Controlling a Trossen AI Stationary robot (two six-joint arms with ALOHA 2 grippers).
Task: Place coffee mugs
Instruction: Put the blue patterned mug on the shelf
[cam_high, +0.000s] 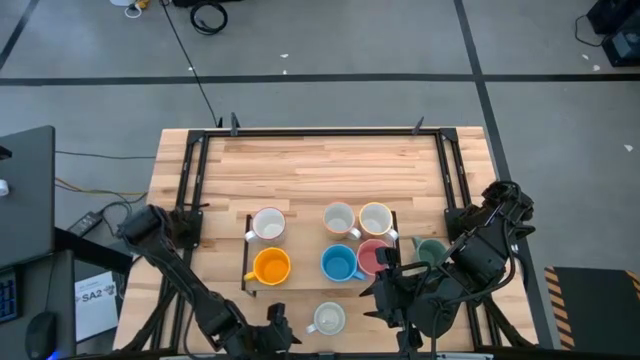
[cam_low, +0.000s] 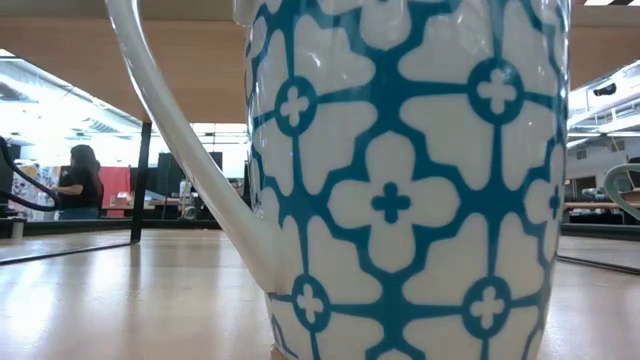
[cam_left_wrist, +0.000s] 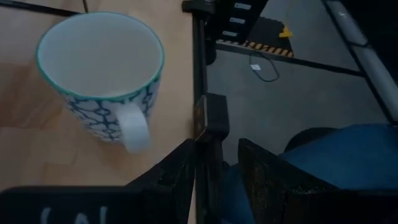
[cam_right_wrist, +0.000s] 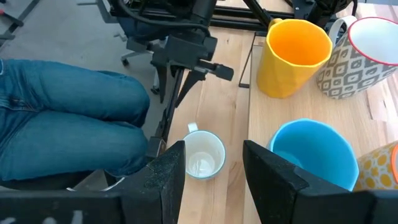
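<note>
- Ceramic throughout, seen from the high view: on the pale wood worktop (cam_high: 330, 160) stand an orange mug (cam_high: 271, 266), a blue mug (cam_high: 339, 263), a pink mug (cam_high: 374, 256) and three pale ones, grouped on a thin dark-framed tray (cam_high: 247, 252). A patterned white mug (cam_high: 327, 318) stands alone near the front edge; a dark green mug (cam_high: 431, 250) sits just right of the tray. Right end effector (cam_high: 392, 296) hovers high beside the pink mug; left end effector (cam_high: 272, 334) sits at the front edge, left of the lone mug.
- Low view: glossy glaze, teal floral lattice on white, curved handle; the lone mug fills the frame.
- Left wrist view: left fingers (cam_left_wrist: 177, 174) apart, empty, over the worktop's edge; the teal-rimmed mug is near, handle toward them.
- Right wrist view: right fingers (cam_right_wrist: 171, 171) apart, empty, the lone mug between them farther off, orange and blue mugs beyond.
- Judgement: between placements; the lone mug looks next. Calls for descending, gripping the rim or handle, then carrying it to the tray.
</note>
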